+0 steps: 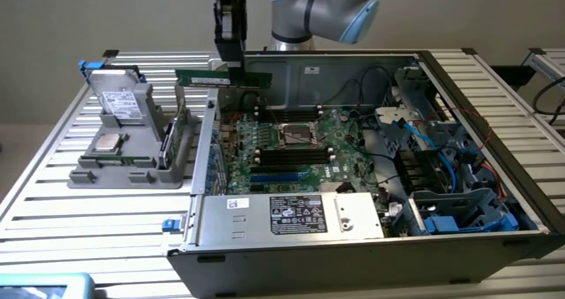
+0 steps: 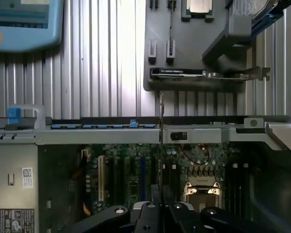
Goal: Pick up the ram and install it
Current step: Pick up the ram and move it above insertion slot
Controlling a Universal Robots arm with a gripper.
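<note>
The hand (image 1: 234, 65) is pinched nearly shut on the ram (image 1: 203, 79), gripping its upper edge (the stick hangs level). The ram is in the air above the open computer case (image 1: 353, 262), over the wall facing the grey parts holder (image 1: 115, 163) on the bench (image 1: 44, 206).

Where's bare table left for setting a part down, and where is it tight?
Bare slatted table lies between the holder and the blue pendant, on the exterior view's left of the case. Crowded: the cables inside the case, and the narrow gap between holder and case, near where the tool grips the ram.
</note>
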